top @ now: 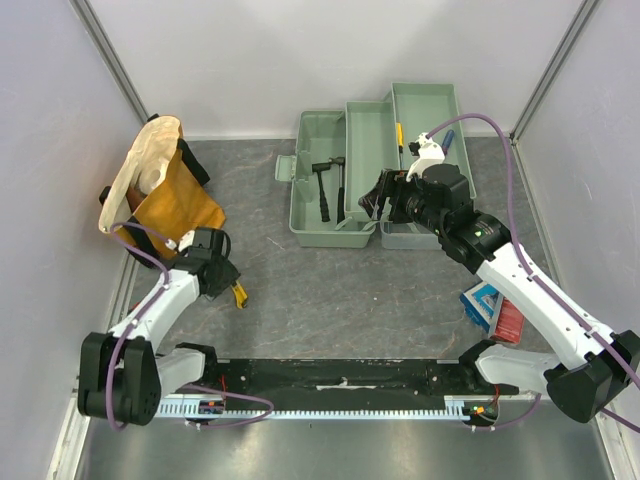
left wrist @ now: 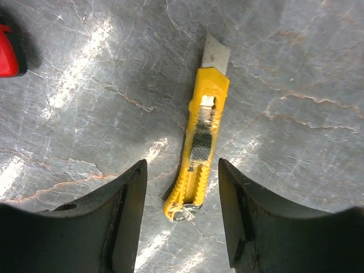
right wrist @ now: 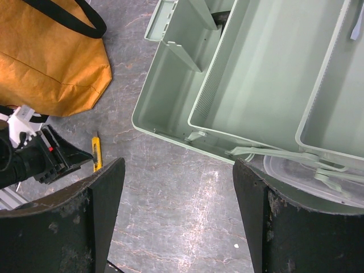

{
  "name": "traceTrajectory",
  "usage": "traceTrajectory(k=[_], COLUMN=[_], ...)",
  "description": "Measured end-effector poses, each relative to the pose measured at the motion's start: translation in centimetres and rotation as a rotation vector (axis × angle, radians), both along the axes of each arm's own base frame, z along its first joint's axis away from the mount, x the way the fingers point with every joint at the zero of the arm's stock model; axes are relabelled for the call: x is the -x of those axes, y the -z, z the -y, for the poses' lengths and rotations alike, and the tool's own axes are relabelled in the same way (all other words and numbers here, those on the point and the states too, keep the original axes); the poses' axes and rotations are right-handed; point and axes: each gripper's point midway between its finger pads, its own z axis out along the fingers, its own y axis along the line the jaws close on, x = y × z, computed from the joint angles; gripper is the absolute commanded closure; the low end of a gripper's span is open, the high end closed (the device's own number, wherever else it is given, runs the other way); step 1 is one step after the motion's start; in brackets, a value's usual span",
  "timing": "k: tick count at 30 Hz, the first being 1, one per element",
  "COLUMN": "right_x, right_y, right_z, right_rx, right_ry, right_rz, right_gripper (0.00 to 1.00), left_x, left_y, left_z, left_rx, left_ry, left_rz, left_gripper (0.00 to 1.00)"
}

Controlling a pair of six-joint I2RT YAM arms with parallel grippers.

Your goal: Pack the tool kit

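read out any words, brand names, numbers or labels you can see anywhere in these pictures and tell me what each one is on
None can be read.
Yellow utility knife, between the open fingers of the left hand: no print visible on its handle or blade.
Blue-and-red packets: some print may be there, too small and blurred to read.
Green toolbox and mustard cloth bag: no lettering visible.

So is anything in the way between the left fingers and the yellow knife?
Nothing visible is. The left gripper hangs open right over the knife, which lies flat on the bare table with one finger on each side of its handle end. A red thing sits far off to one side.
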Motion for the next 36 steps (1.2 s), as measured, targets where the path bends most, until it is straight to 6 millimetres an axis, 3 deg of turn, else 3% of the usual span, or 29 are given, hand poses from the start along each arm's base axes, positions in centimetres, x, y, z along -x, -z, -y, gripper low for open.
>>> traceTrajectory(k=[7, 11, 15, 19, 21, 29, 36], right_x=[0.0, 0.0, 0.0, 0.0, 0.0, 0.0, 0.1], right_y=[0.0, 0.0, 0.0, 0.0, 0.0, 0.0, 0.0], right_z=[0.0, 0.0, 0.0, 0.0, 0.0, 0.0, -0.2], right_rx=[0.001, 0.001, 0.001, 0.0, 0.001, 0.0, -0.004], right_ry=[0.0, 0.0, 0.0, 0.0, 0.0, 0.0, -0.012], right_rz=[0.0, 0.0, 0.0, 0.001, 0.0, 0.0, -0.001], right_gripper=[0.17, 0.17, 0.17, 0.17, 0.17, 0.16, 0.14], left_x=[0.2, -0.5, -1.0, -1.4, -1.5, -1.3, -1.5], left_y=[2.7, 2.9, 3.1, 3.1, 3.0, 2.5, -0.5], left_z=[0.0, 0.1, 0.2, 0.2, 0.4, 1.0, 1.5], left_rx=[-0.029, -0.042, -0.054, -0.06, -0.058, -0.042, -0.03], left_ry=[0.053, 0.076, 0.093, 0.107, 0.113, 0.135, 0.154], left_rz=[-0.116, -0.142, -0.156, -0.148, -0.142, -0.131, -0.041], left_gripper=[0.36, 0.4, 0.58, 0.88, 0.98, 0.98, 0.98])
